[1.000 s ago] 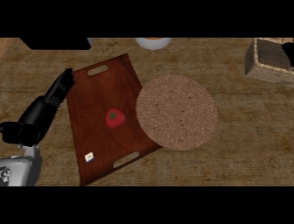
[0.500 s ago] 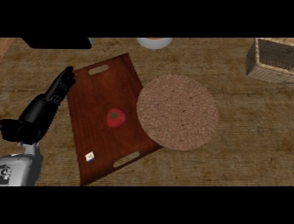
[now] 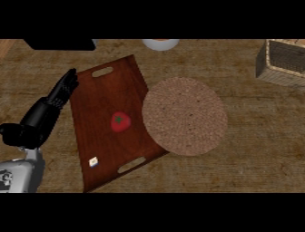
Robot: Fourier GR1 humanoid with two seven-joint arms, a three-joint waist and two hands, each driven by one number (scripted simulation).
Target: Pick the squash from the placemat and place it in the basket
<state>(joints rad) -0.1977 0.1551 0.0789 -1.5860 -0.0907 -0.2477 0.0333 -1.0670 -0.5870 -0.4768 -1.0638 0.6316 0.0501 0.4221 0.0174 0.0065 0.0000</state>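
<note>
Basket [image 3: 284,68] top-R, well apart from L hand [image 3: 45,114] fingers [image 3: 65,88]

No legible text, number or brand logged on any surface. One candidate only: a small pale sticker [image 3: 93,161] on the dark wooden tray [image 3: 108,95], near the tray's lower handle slot, down and left of the round placemat [image 3: 185,115]. Whatever is printed on it is too small to read.

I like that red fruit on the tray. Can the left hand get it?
Probably yes. The left hand lies open at the left edge of the tray, and the red fruit sits mid-tray with nothing between them.
</note>
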